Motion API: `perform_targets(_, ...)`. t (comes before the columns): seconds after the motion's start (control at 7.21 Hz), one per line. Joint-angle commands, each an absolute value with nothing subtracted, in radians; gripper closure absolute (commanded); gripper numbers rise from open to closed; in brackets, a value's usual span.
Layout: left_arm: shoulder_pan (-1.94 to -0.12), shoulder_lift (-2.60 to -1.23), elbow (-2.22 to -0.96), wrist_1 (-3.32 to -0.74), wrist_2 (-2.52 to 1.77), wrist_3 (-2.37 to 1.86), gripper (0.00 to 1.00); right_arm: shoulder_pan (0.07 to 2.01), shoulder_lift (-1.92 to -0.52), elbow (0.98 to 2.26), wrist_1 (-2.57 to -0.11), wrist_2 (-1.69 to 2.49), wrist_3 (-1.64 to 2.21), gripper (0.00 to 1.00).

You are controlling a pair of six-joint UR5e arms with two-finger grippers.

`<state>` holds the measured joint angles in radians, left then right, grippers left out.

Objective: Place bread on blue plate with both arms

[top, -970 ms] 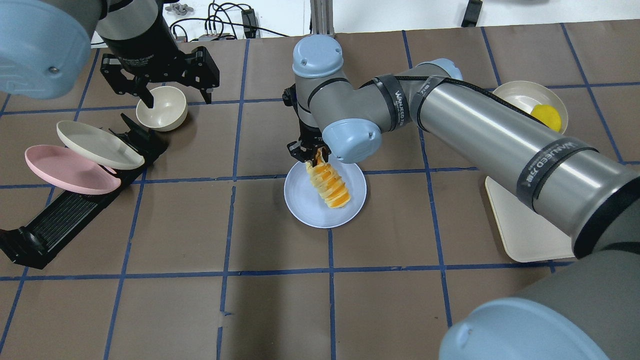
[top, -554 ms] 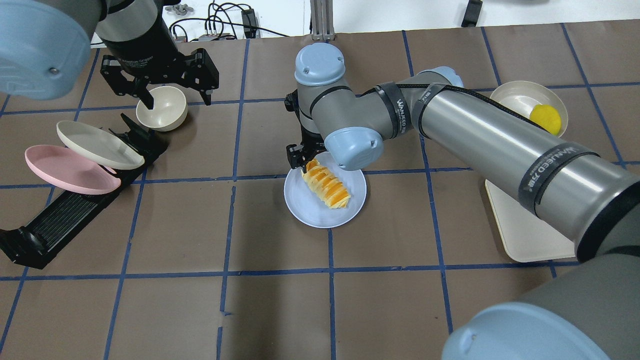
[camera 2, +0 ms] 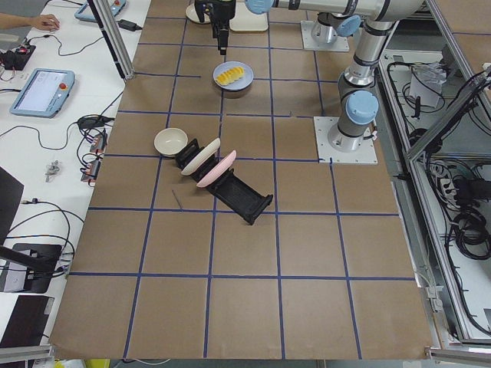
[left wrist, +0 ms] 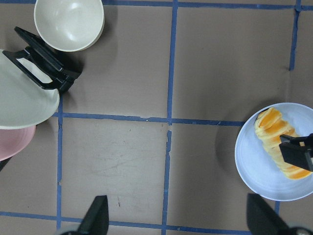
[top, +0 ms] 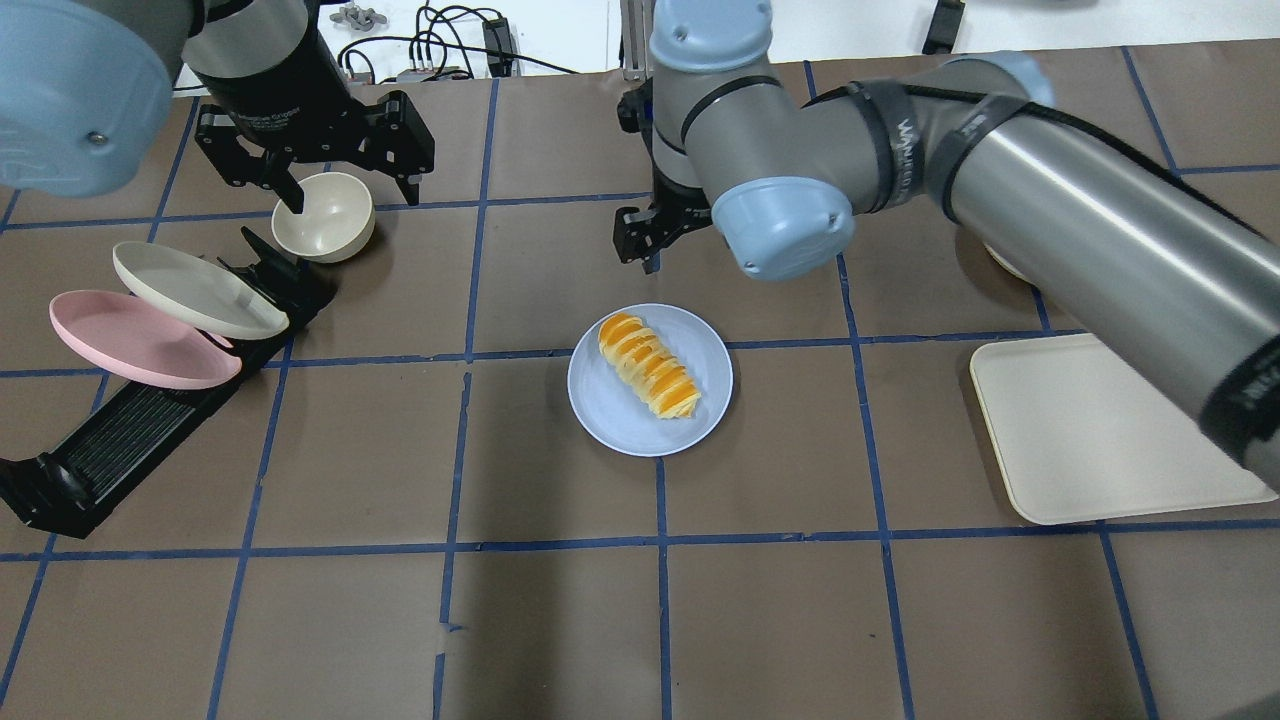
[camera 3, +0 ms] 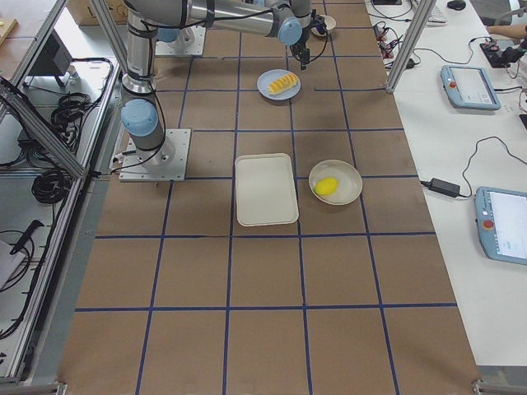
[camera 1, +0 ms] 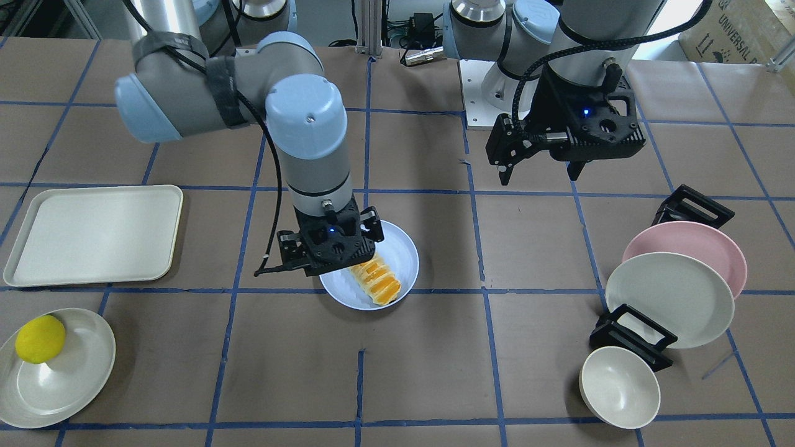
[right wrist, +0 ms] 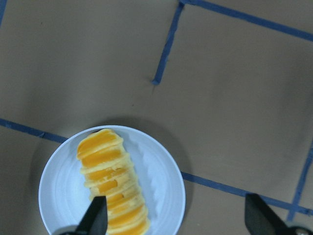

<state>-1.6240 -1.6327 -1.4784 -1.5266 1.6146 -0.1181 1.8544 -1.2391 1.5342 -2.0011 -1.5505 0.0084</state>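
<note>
The bread (top: 648, 366) lies flat on the blue plate (top: 610, 425), mid-bench, so I judge the placing as good as done. What the next move turns on is this: the loaf sits just to the near side of my right end effector (top: 643, 250), which hangs raised over the far edge of the plate with its fingers spread wide and nothing between them. The loaf's long axis runs diagonally, from far-left to near-right, and reaches almost to the rim at its far end. The right arm is much the nearer one. My left end effector (top: 350, 190) is well apart at the far left, spread open and empty above a cream bowl (top: 325, 225). The loaf is ridged, with orange and pale cream bands, and looks soft. The plate is round, matte and shallow. The bench (top: 300, 600) is brown paper gridded with blue tape.
</note>
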Motion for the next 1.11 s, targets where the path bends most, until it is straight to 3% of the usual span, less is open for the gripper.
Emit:
perform_targets(0.0,-1.624,-1.628,-1.470,-1.526,1.560,-0.138,0.00,1.737,-1.337,1.519,-1.991,-1.536,0.009,0.00)
perform_targets(0.42,-1.623,-1.612,-1.488,-1.528,1.607,-0.129,0.00,1.649,-1.408,1.490,-1.985,-1.618,-0.006,0.00)
perform_targets(0.69,-1.624,-1.609,-1.486,-1.531,1.608,-0.143,0.00,1.609,-1.489,1.419,-1.657,-1.611,0.001,0.00)
perform_targets(0.97,-1.624,-1.609,-1.488,-1.540,1.609,-0.143,0.00,1.568,-1.494,1.423,-1.602,-1.606,-0.002,0.00)
